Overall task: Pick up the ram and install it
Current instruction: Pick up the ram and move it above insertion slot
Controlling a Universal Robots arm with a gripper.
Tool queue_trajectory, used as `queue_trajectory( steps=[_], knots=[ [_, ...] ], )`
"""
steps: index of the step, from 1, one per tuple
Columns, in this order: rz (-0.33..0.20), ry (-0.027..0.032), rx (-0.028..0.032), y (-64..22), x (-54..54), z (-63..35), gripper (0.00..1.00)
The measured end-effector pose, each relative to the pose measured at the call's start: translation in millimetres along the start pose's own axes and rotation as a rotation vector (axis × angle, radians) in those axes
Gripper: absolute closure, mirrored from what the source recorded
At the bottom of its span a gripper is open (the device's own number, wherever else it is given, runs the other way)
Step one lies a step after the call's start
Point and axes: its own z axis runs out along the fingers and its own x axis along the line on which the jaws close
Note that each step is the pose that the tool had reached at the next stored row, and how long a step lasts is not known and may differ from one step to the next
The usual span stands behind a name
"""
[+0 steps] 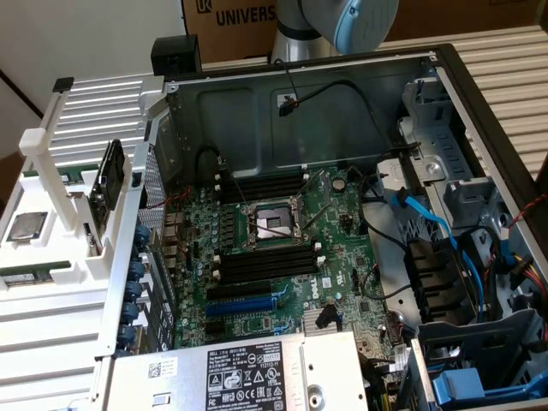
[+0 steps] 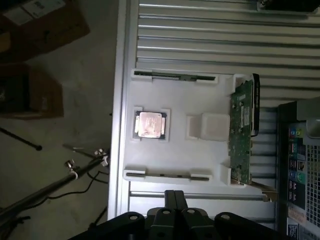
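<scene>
Right at the lens, the hand [image 2: 174,199] sits with its two black fingers [image 2: 169,200] pressed together, nothing between them. Just beyond it, the ram [image 2: 167,175] stands on edge in a slot of the white tray [image 2: 180,150], so we get a thin dark line and little else. My read: it's light, stiff and thin, but delicate, with chips on the faces and contacts on the buried edge. So the place to take it looks like the exposed long edge, pinched across its thickness near the middle. Further out, a processor [image 2: 150,124] lies flat in its pocket, a second stick [image 2: 175,76] lines the far slot, and a green expansion card [image 2: 241,130] stands upright beside them, all on the ribbed tabletop [image 2: 210,35]. Farthest off, the open computer case [image 1: 231,111] holds the motherboard [image 1: 334,214] with its black memory slots [image 1: 265,261]. Whether their end clips are open, I can't tell; the ram's label and how deep it sits are hidden too.
</scene>
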Motion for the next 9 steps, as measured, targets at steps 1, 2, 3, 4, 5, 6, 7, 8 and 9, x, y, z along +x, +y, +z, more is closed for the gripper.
queue_trajectory(
  steps=[1,2,3,4,5,6,7,8,9],
  knots=[
    [-0.019,0.0009,-0.0005,0.0,0.0,0.0,0.89],
    [-0.036,0.0018,-0.0008,0.0,0.0,0.0,0.89],
    [-0.054,0.0028,-0.0013,0.0,0.0,0.0,0.89],
    [-0.072,0.0035,-0.0017,0.0,0.0,0.0,0.89],
    [-0.091,0.0045,-0.0022,0.0,0.0,0.0,0.89],
    [-0.109,0.0054,-0.0026,0.0,0.0,0.0,0.89],
    [-0.127,0.0063,-0.0030,0.0,0.0,0.0,0.89],
    [-0.163,0.0079,-0.0039,0.0,0.0,0.0,0.89],
    [-0.182,0.0089,-0.0044,0.0,0.0,0.0,0.89]
  ],
)
